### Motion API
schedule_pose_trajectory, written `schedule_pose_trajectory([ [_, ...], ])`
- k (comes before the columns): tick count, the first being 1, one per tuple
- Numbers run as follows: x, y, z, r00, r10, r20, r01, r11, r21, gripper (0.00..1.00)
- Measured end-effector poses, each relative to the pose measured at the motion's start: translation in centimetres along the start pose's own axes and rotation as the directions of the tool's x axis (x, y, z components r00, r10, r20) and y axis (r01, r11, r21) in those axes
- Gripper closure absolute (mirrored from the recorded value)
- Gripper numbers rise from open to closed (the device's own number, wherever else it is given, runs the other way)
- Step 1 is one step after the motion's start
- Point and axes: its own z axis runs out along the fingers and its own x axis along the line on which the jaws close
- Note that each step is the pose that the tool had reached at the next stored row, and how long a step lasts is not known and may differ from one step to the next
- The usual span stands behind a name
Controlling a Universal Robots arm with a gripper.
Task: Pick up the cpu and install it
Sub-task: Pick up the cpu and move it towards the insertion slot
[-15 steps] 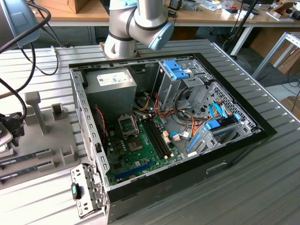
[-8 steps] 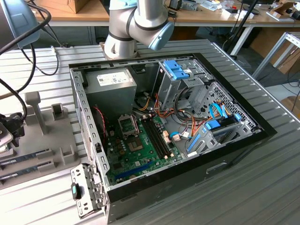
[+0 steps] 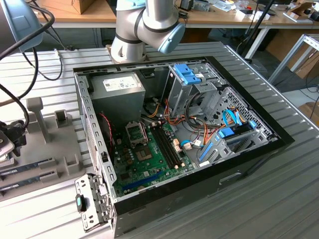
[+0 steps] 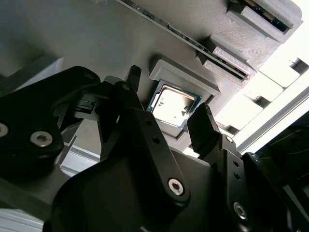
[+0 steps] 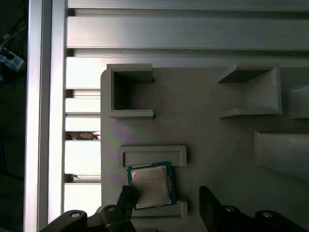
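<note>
The cpu (image 5: 150,184), a flat square chip with a silvery lid and a thin green rim, lies in a shallow holder on the grey fixture plate (image 5: 203,121). In the second wrist view the cpu (image 4: 173,105) shows between my two black fingers. My gripper (image 5: 166,199) is open and hangs just above the chip; one fingertip (image 5: 126,195) is at the chip's corner, the other (image 5: 208,199) stands apart from it. In the exterior view the empty socket (image 3: 135,132) sits on the green motherboard (image 3: 149,159) inside the open computer case.
The fixture plate (image 3: 50,144) lies at the exterior view's left beside the case, with memory sticks (image 3: 27,168) slotted in it. Upright grey pockets (image 5: 129,91) rise from the plate. A grey power-supply box (image 3: 122,88), loose cables and blue drive brackets (image 3: 188,73) crowd the case.
</note>
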Motion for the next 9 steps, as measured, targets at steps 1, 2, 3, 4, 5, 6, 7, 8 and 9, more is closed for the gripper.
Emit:
schedule_pose_trajectory([
  [1, 0.00, 0.00, 0.01, 1.0000, 0.000, -0.0001, 0.000, 1.0000, 0.0001, 0.34],
  [2, 0.00, 0.00, 0.03, 1.0000, -0.001, -0.0001, 0.001, 1.0000, 0.0001, 0.34],
  [3, 0.00, 0.00, 0.04, 1.0000, -0.001, -0.0001, 0.001, 1.0000, 0.0001, 0.34],
  [4, 0.01, 0.00, 0.05, 1.0000, -0.001, 0.0000, 0.001, 1.0000, 0.0001, 0.34],
  [5, 0.07, 0.01, 0.07, 1.0000, -0.002, 0.0002, 0.002, 1.0000, 0.0000, 0.34],
  [6, 0.17, 0.02, 0.08, 1.0000, -0.002, 0.0002, 0.002, 1.0000, 0.0000, 0.34],
  [7, 0.22, 0.05, 0.09, 1.0000, -0.007, -0.0002, 0.007, 1.0000, -0.0001, 0.34],
  [8, 0.22, 0.09, 0.10, 0.9999, -0.014, -0.0003, 0.014, 0.9999, -0.0003, 0.34],
  [9, 0.23, 0.13, 0.12, 0.9996, -0.026, -0.0009, 0.026, 0.9997, -0.0006, 0.34],
])
